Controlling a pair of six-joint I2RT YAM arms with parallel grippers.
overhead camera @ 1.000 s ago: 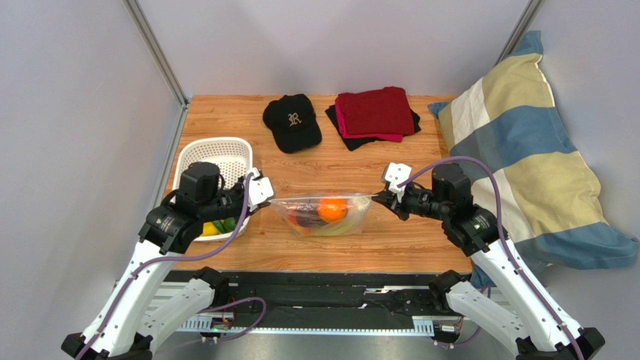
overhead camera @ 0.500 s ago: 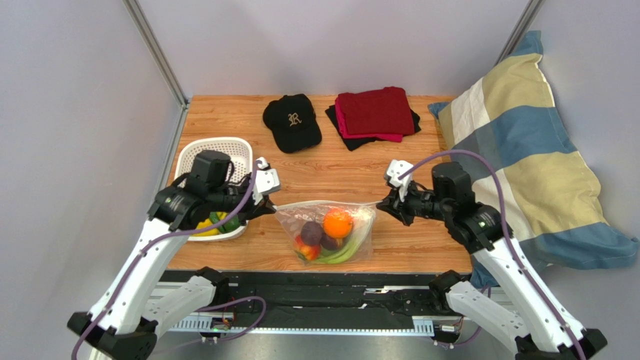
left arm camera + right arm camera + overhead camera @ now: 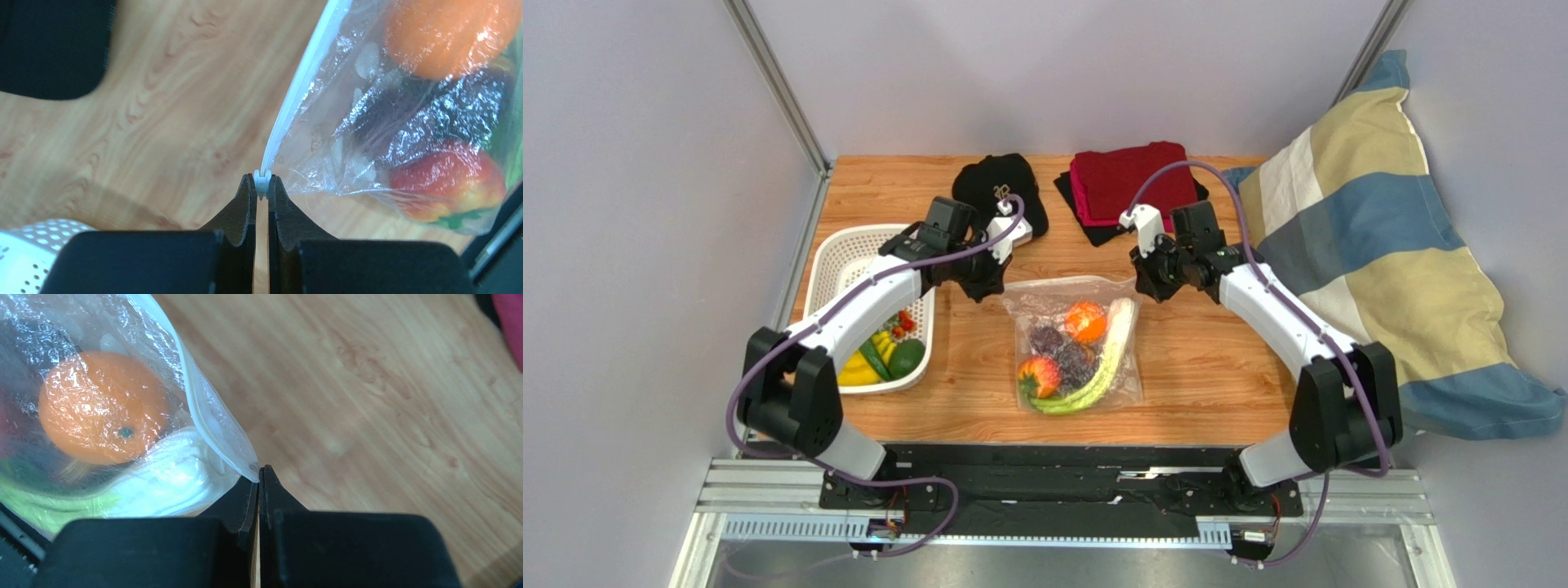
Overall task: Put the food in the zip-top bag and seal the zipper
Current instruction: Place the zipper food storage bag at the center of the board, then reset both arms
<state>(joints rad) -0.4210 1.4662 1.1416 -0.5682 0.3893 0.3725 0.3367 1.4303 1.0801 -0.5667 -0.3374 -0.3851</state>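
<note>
The basket (image 3: 844, 245) at the left holds a few yellow, green and red pieces. Just right of it, the left gripper (image 3: 262, 179) has its fingers nearly together, pinching the left end of the zipper (image 3: 304, 73). The bag (image 3: 1081, 368) lies mid-table, mouth edge on the far side, stretched between the two grippers, body trailing towards the near edge. Inside are a red fruit (image 3: 1041, 374), two purple fruits (image 3: 1051, 339), an orange (image 3: 1086, 321) and a pale stalk (image 3: 1112, 355) along the right side. The right gripper (image 3: 259, 471) is fully closed at the bag's right mouth corner, apparently nipping the film there.

The film looks thin, slick and floppy, so it will likely sag and fold wherever it is unsupported. The load should swing low and pull the mouth down when lifted. The strip is the only firm part, so its two ends are the sound places to hold. The film might slip from a grip taken lower.
</note>
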